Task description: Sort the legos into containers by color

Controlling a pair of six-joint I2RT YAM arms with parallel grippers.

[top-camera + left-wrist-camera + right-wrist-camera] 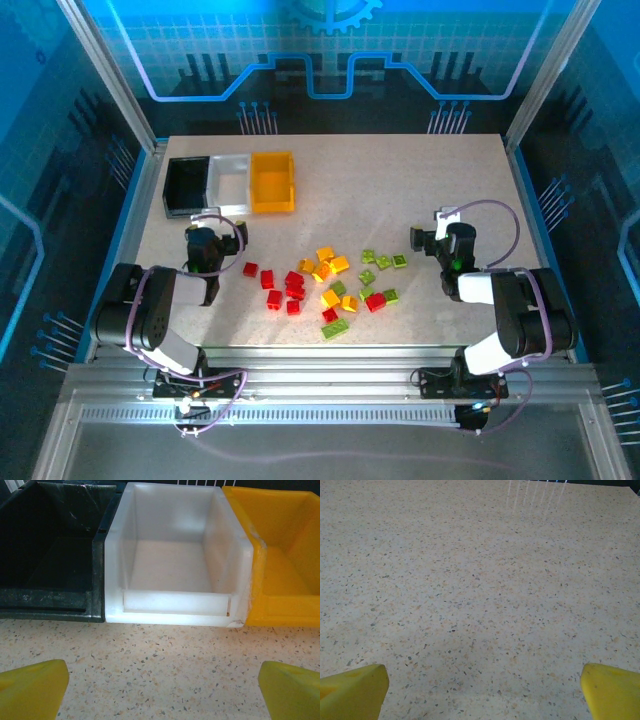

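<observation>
sorting has not begun, by the look of it: all the lego bricks (pixel 330 285) lie loose on the speckled table (pixel 470 580), in the middle between the two arms, and neither arm holds one. the red bricks (pixel 285 288) bunch toward the left. the yellow-orange bricks (pixel 325 265) sit in the centre, and the lime green bricks (pixel 382 262) spread to the right. the colours mix a little toward the near edge.

the three containers stand joined in a row at the far left of the table: black bin (pixel 50 560), white bin (pixel 170 565), yellow-orange bin (pixel 280 580). the white one is plainly empty. the black one is dark inside and probably empty too, though a tiny brick could be missed there.

the left gripper (pixel 162 690) faces the white bin from just in front of it. its jaws are spread wide, with only bare table between the yellow fingertips (pixel 32 687). the right gripper (pixel 482 690) hangs over bare table to the right of the green bricks, jaws likewise spread and holding nothing.

the step in hand is the first pick. the next move calls for an arm to swing to the pile and choose a brick standing apart, such as the lone red brick (pixel 250 270) near the left arm. the spread jaws would come down either side of it and pinch across its short sides without nudging neighbours.
</observation>
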